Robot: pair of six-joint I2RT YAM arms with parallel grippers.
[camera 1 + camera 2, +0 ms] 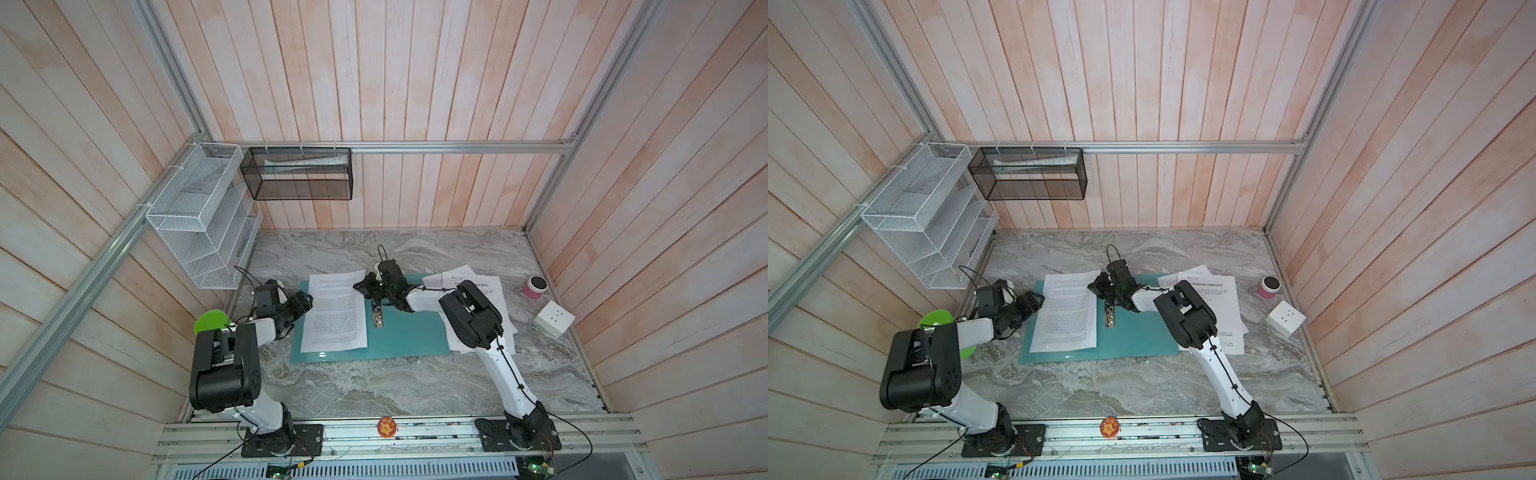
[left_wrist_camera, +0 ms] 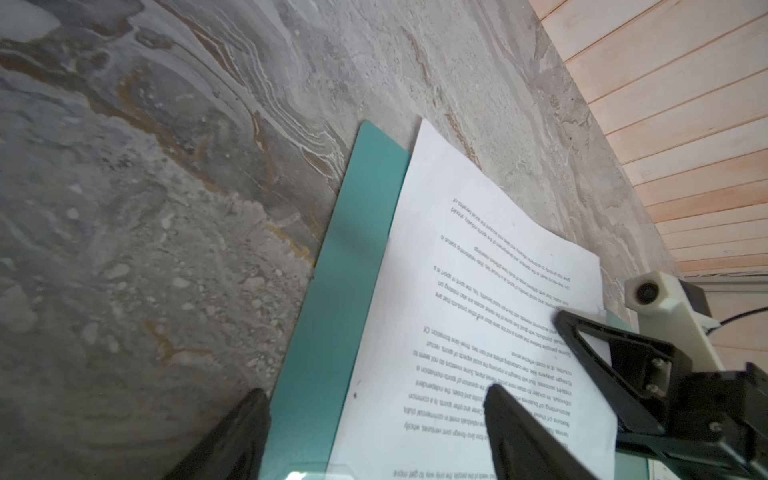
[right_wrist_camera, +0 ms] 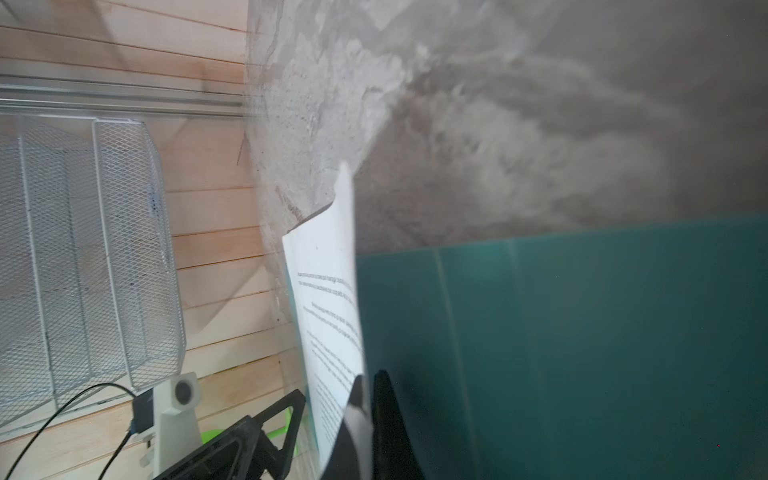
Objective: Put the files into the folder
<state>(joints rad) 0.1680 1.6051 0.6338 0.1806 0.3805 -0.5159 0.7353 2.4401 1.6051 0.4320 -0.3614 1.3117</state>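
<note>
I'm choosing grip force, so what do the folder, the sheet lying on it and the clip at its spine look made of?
The folder: probably thin plastic, smooth and semi-glossy; glare shows at its near edge. The printed sheet: matte white paper, curling at one corner. The clip: likely metal, shiny; too small to be sure.

Centre frame, the jaws of the right gripper [image 3: 368,382] pinch a printed white sheet [image 3: 328,299], edge-on beside the teal folder [image 3: 582,332] on the marble worktop [image 3: 498,104]; white mesh rack [image 3: 83,249] in background.
</note>
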